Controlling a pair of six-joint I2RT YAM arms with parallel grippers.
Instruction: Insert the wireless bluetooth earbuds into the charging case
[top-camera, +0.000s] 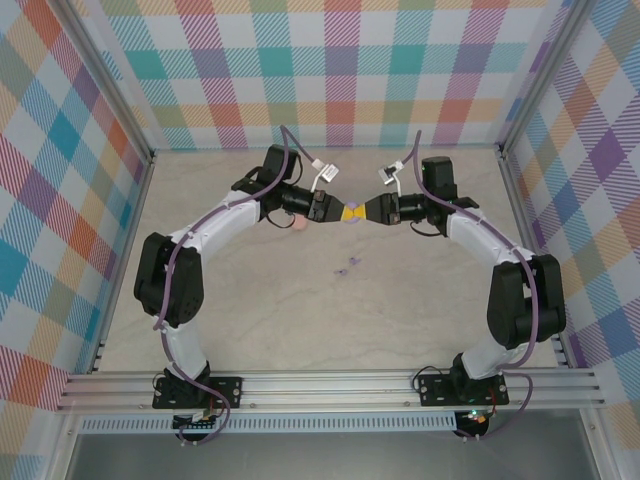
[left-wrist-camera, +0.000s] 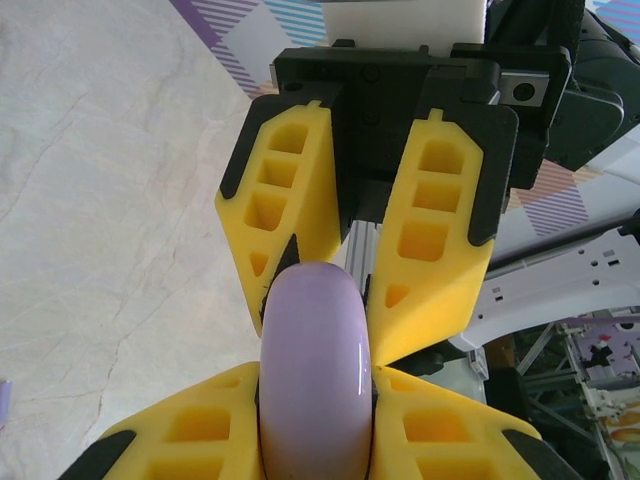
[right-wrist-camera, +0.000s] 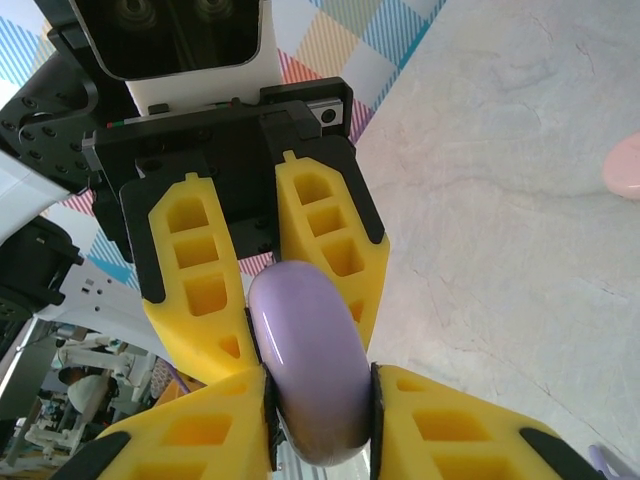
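Above the far half of the table (top-camera: 300, 330), midway between its side edges, the left gripper (left-wrist-camera: 316, 382) and right gripper (right-wrist-camera: 320, 375) meet tip to tip. Both are clamped on one lilac charging case (left-wrist-camera: 315, 320). A pink rounded object (top-camera: 298, 225) lies on the table near the left gripper, and two lilac earbuds (top-camera: 348, 266) lie near the table's centre.

From here I see a pale, marbled bench (top-camera: 300, 320) boxed in by pastel plaid walls (top-camera: 340, 70), aluminium rails (top-camera: 330, 385) along its near edge, evenly and brightly lit.
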